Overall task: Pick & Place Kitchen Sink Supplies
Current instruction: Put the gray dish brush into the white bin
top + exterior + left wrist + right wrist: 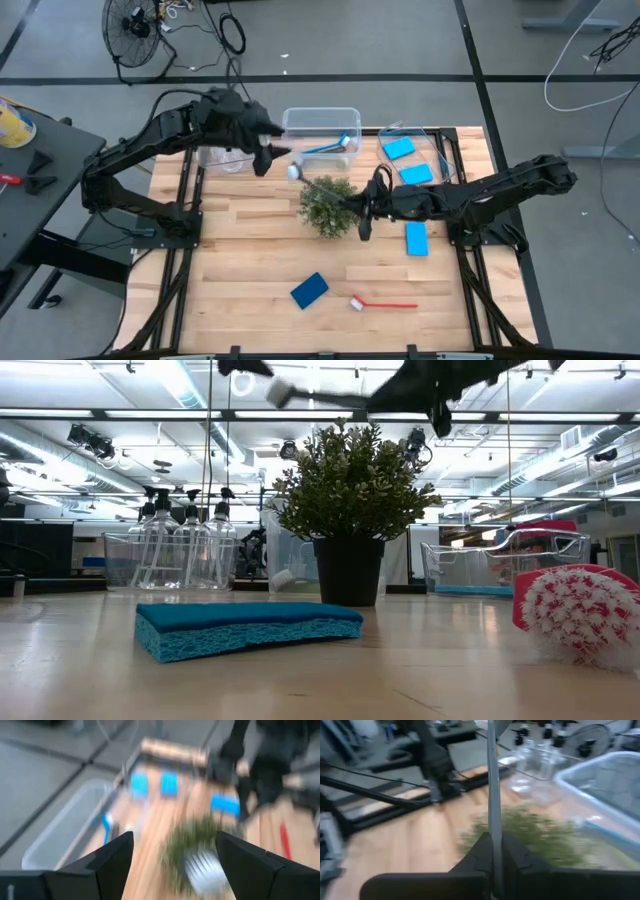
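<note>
Dark grey dish brush (pixel 322 184) is off the worktop, handle clamped in the right tool (pixel 367 207) at frame centre of the high view; the handle runs up-left from the tool over the green plant (pixel 328 206), pale brush head (pixel 294 172) sticking out past the plant's upper-left edge. In the right wrist view the thin handle (pixel 491 785) stands straight out from between the closed fingers.

Left tool (pixel 263 155) sits just up-left of the brush head, near it but apart, fingers spread wide with nothing between them; the left wrist view shows the head (pixel 202 865) between and beyond its two fingers (pixel 114 856), plant behind it.

Clear bin (pixel 322 123) at upper centre holds a blue brush (pixel 330 147). Clear bottles (pixel 222 157) sit left of the bin, partly under the left arm; the low view shows their black caps (pixel 163 494).

Three blue sponges on the right: two upper right (pixel 398 148) (pixel 416 174), one (pixel 416 238) below the right arm. Another blue sponge (pixel 310 290) lies lower centre, with the red brush (pixel 384 303) just right of it, both flat on the worktop (pixel 240 250).
</note>
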